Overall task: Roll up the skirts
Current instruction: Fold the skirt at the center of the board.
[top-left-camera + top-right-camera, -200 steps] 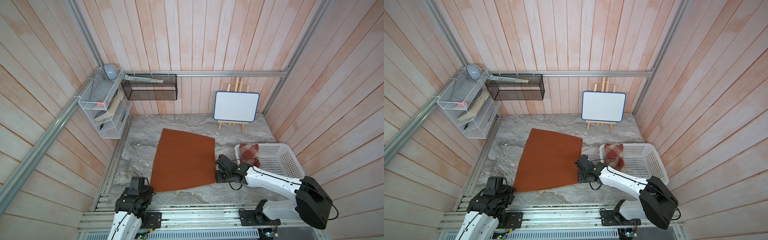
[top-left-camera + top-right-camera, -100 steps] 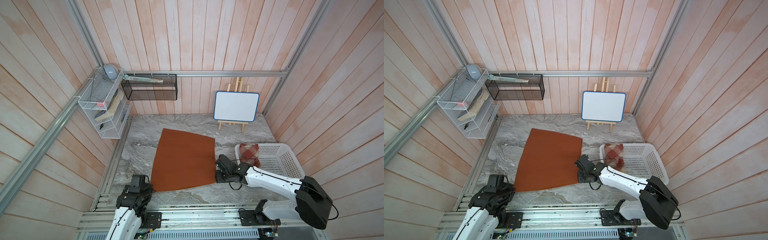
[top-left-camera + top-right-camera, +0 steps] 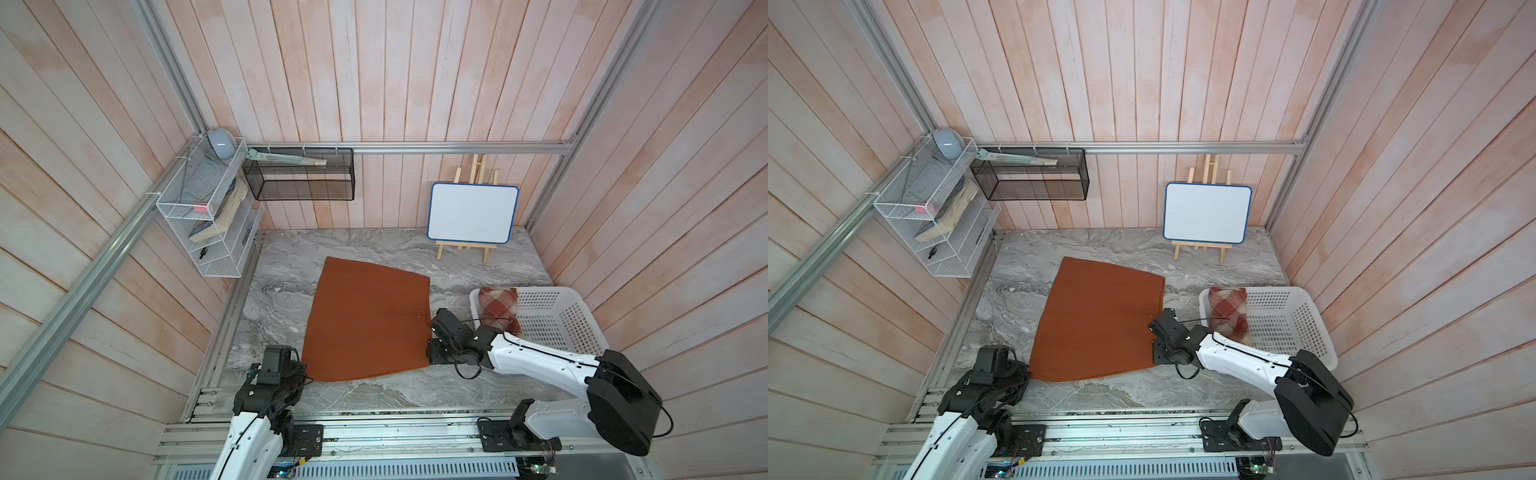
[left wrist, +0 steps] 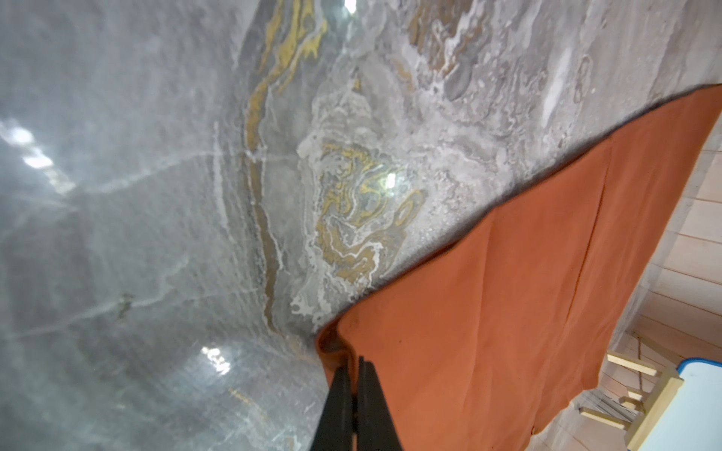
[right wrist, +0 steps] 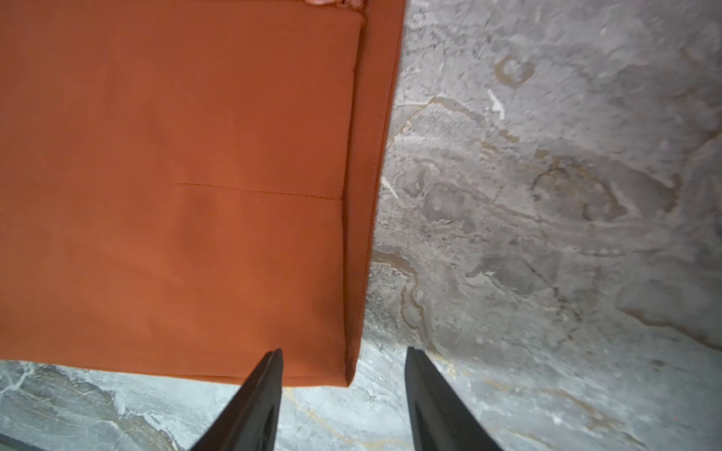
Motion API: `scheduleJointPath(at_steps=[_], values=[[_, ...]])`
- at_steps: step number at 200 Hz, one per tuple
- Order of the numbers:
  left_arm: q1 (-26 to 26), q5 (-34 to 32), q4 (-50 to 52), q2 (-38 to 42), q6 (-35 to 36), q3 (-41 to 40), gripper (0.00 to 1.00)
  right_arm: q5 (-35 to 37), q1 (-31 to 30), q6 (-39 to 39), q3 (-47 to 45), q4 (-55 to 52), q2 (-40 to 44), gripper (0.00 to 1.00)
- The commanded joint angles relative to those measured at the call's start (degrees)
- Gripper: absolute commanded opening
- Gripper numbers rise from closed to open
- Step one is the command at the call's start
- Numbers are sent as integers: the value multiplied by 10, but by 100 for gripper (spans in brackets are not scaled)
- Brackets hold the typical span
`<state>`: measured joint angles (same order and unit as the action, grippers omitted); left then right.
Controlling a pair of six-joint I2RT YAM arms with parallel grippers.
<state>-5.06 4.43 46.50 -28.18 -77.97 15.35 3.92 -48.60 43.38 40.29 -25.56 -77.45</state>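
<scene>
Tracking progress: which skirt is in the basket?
The plaid skirt, bundled inside the white basket; the orange skirt lies spread flat on the table.

Closed in on three sides by pale, pink-washed wooden planks, framed with aluminium rails. Floored with a grey marble-patterned tabletop, veined in white and ochre, glinting with small bright light spots in the left wrist view. Hung at the far left corner with a white wire rack holding a thick book, a black mesh basket just beside it. Set against the back wall with a blank whiteboard on a small wooden easel.
</scene>
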Motion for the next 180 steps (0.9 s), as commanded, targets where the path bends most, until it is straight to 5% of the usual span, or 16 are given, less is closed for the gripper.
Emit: scheduleJointPath(at_steps=[1,82,144,180], values=[[-2,-5,-16,4,12,17,0,-21,-17,44,-18,-3,-8,55],[-6,3,-28,-1,14,17,0,-31,-24,76,-73,107,2,52],[-6,3,-32,2,12,17,0,-45,-22,95,-77,63,17,7],[-6,-2,-34,1,18,27,0,-35,-22,94,-74,35,61,0]])
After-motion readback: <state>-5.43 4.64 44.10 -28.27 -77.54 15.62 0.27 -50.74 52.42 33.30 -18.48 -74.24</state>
